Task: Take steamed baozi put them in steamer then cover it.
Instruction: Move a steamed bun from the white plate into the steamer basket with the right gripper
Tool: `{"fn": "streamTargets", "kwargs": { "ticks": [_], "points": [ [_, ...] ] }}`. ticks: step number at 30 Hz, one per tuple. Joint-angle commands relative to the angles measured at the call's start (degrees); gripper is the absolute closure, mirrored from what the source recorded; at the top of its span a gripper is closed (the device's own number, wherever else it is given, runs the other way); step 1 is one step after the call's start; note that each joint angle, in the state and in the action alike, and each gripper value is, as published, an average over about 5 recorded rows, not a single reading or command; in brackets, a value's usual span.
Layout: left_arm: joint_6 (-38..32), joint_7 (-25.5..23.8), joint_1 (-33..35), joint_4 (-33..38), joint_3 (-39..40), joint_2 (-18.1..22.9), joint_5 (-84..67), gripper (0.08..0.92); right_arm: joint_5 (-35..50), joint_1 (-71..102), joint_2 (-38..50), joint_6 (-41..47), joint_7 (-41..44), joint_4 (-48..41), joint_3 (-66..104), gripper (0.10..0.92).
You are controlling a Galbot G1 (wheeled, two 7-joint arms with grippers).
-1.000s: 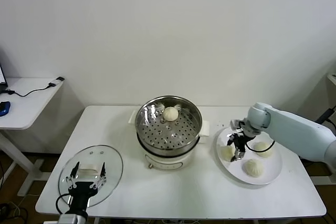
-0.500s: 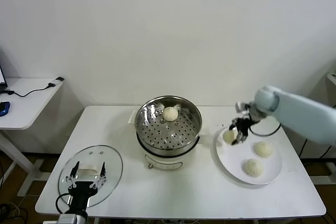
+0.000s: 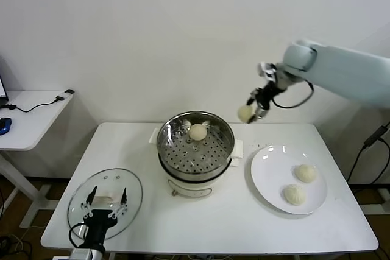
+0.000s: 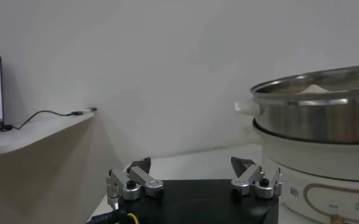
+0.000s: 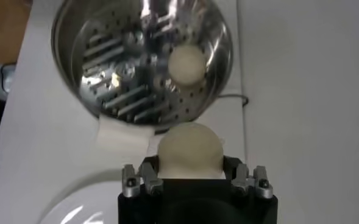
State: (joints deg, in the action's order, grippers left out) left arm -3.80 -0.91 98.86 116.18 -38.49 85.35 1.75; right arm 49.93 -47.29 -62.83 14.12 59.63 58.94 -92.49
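White surface [image 3: 201, 217] before a plain wall | right end effector [image 3: 255, 109] grasps a baozi [image 3: 245, 113] in the air, beside the steamer [image 3: 195, 144], which holds one bun [image 3: 198, 131] | two buns on plate [image 3: 271, 175] | left end effector [image 3: 105, 209] released, over the cover [image 3: 131, 199]

One cream-white baozi [image 3: 245, 113] clamped in my right gripper [image 3: 255, 112], raised beside the steamer [image 3: 195, 145], one baozi [image 3: 198, 131] on its perforated floor, two baozi [image 3: 305, 173] on the white plate [image 3: 268, 168], glass cover [image 3: 105, 196] flat on the table near my left gripper [image 3: 105, 199].
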Motion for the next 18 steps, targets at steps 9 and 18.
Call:
{"fn": "streamTargets", "kwargs": {
  "ticks": [9,18],
  "points": [
    [-0.27,0.13,0.08,0.08,-1.01,0.01,-0.64,0.177,5.3,5.66,-21.43,2.93,-3.88,-5.99,-0.93,0.355],
    [0.02,0.15,-0.31,-0.23,-1.18,-0.03,-0.61,0.177,1.46,12.55,-22.61,3.53,-5.37,-5.69,-0.45,0.352]
  ]
}}
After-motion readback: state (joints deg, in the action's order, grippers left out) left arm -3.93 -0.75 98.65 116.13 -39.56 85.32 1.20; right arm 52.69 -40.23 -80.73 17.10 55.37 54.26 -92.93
